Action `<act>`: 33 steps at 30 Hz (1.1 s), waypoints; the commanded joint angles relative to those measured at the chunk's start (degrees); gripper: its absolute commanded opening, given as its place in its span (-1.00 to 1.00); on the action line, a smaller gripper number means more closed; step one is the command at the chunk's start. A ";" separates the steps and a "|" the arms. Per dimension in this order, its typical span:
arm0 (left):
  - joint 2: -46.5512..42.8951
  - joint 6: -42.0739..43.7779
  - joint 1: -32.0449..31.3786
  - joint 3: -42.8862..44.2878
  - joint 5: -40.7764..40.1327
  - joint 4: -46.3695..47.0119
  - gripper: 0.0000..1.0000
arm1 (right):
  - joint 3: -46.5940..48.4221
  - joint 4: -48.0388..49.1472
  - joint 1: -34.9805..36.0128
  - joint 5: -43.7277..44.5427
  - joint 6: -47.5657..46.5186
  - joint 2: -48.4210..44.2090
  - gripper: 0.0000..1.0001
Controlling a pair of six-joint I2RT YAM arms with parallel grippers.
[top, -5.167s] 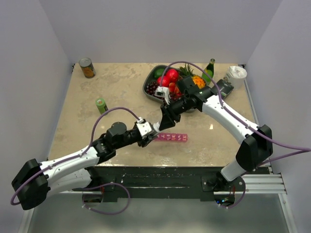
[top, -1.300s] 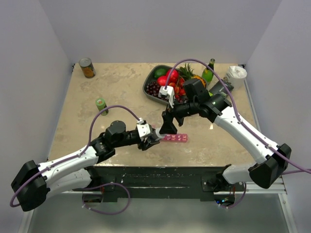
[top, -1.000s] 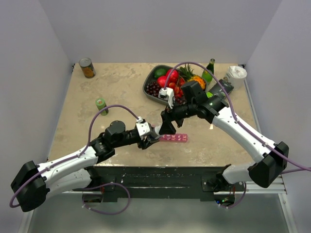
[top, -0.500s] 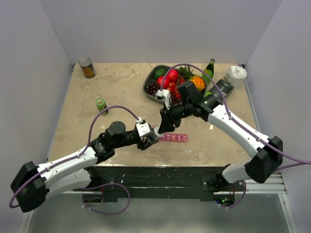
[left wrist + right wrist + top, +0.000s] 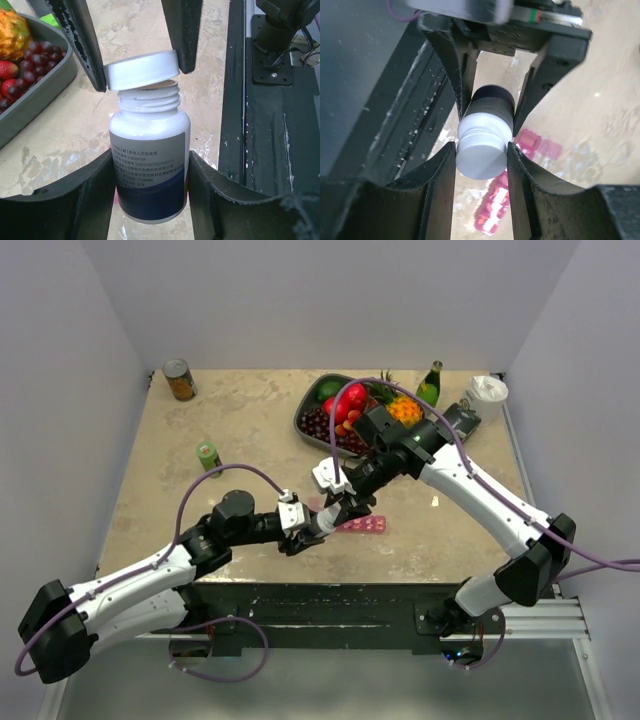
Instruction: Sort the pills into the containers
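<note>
left end effector [image 5: 311, 528] pinching white bottle [image 5: 149, 160] by its body; right end effector [image 5: 481, 150] pinching the white cap [image 5: 141, 69], cap tilted over threaded neck; pink containers [image 5: 366, 525] flat on surface [image 5: 250, 430], just past left end effector's tips, under right end effector

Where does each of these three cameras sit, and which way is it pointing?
Top external: above and behind the arms, looking down on the table; both arms show.
Left wrist: on the left arm, looking past the left gripper, which holds the bottle.
Right wrist: on the right arm, looking past the right gripper, pinching the cap, at the containers.
Wrist views share bottle and cap.
</note>
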 commanded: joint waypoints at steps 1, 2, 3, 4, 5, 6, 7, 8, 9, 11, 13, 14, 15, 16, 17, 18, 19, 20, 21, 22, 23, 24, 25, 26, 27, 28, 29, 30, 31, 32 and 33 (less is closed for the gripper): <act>-1.18 1.40 0.94 1.47 1.94 -0.67 -1.00 | 3.44 -1.22 1.18 0.38 -13.01 0.05 -0.88; -1.62 1.32 1.20 1.56 1.67 -1.03 -1.00 | 4.32 -1.31 1.26 1.17 -12.84 -0.04 -0.88; -1.89 1.31 1.21 1.48 1.06 -1.81 -1.00 | 4.59 -0.18 1.26 1.79 -10.40 -0.48 -0.88; -2.24 1.31 1.38 1.48 0.71 -2.25 -1.00 | 4.76 0.36 0.92 2.40 -9.24 -0.91 -0.88; -3.02 1.31 1.64 1.56 0.27 -2.78 -1.00 | 4.24 0.80 0.74 2.85 -8.28 -1.44 -0.88; -3.47 1.31 1.73 1.39 -0.52 -3.66 -1.00 | 3.63 3.50 0.30 3.89 -3.92 -2.06 -0.88; -3.82 1.40 2.00 1.30 -0.96 -4.19 -1.00 | 2.66 5.44 -1.70 4.08 -1.09 -3.72 -0.88; -4.43 1.49 2.35 1.13 -1.40 -4.80 -1.00 | 0.31 7.37 -3.20 4.17 1.55 -4.51 -0.88; -4.61 1.75 2.44 1.04 -2.45 -6.20 -1.00 | -1.02 11.66 -4.87 4.26 7.93 -5.39 -0.87; -4.70 3.24 2.61 0.86 -3.95 -8.14 -1.00 | -5.14 14.94 -10.23 3.99 13.15 -7.15 -0.79; -4.79 5.26 2.61 0.86 -6.41 -10.69 -1.00 | -8.23 18.02 -13.83 5.39 19.40 -7.60 -0.78; -5.22 5.79 2.61 0.95 -7.11 -11.04 -1.00 | -11.38 18.46 -14.90 5.75 20.64 -7.60 -0.78; -5.58 6.15 2.61 1.03 -8.08 -11.05 -1.00 | -12.97 19.42 -15.95 6.10 22.74 -7.34 -0.78; -6.19 6.41 2.70 0.95 -8.08 -10.61 -1.00 | -14.56 20.48 -18.05 8.10 24.50 -7.07 -0.80; -7.85 6.15 2.70 0.43 -7.91 -8.09 -1.00 | -17.97 21.79 -19.29 8.65 26.26 -6.38 -0.80; -8.91 5.54 2.70 -0.01 -7.74 -6.15 -1.00 | -19.57 23.89 -20.69 9.17 28.80 -5.67 -0.81; -9.88 4.14 2.96 -0.45 -7.56 -4.13 -1.00 | -21.06 25.22 -23.49 9.70 30.04 -5.23 -0.81; -11.71 3.17 3.14 -1.07 -7.56 -0.02 -1.00 | -24.03 27.93 -24.83 11.71 31.36 -4.44 -0.80; -12.51 1.86 3.49 -1.42 -7.56 2.29 -1.00 | -25.28 29.35 -25.97 13.29 32.68 -4.00 -0.79; -13.13 -1.55 4.28 -1.69 -7.12 4.57 -1.00 | -26.43 30.93 -27.81 15.31 33.56 -3.82 -0.79; -13.75 -3.50 4.81 -2.12 -6.51 9.47 -1.00 | -28.53 32.43 -28.70 18.81 34.35 -3.47 -0.78; -13.75 -5.52 5.25 -2.30 -4.85 11.69 -1.00 | -29.07 34.18 -29.58 20.06 34.71 -2.51 -0.78; -13.67 -9.11 5.95 -2.30 -4.05 13.80 -1.00 | -29.25 34.29 -30.63 21.56 34.45 -1.72 -0.77; -13.23 -11.32 6.30 -2.22 -3.52 17.57 -1.00 | -29.16 34.20 -30.81 23.22 34.28 -0.93 -0.77; -13.23 -12.91 6.65 -2.13 -1.77 19.69 -1.00 | -29.25 34.03 -31.08 25.59 33.93 0.47 -0.75; -13.23 -16.06 7.09 -2.30 -1.15 22.06 -1.00 | -29.34 33.94 -31.34 25.87 33.83 1.01 -0.74; -13.84 -17.65 7.18 -2.57 -0.71 27.39 -1.00 | -29.60 33.85 -31.60 25.96 33.83 1.54 -0.73; -14.19 -19.32 7.44 -2.48 -0.18 29.97 -1.00 | -29.78 33.50 -31.78 25.96 33.66 1.98 -0.71; -14.71 -22.65 8.14 -2.13 -0.17 32.43 -1.00 | -29.78 33.24 -31.96 26.05 33.57 2.76 -0.71; -15.85 -24.51 8.59 -0.82 0.00 37.33 -1.00 | -29.95 33.23 -32.05 26.14 33.48 3.03 -0.70; -16.30 -26.53 8.94 0.23 -0.70 39.21 -1.00 | -29.95 33.23 -32.13 26.23 33.48 3.21 -0.70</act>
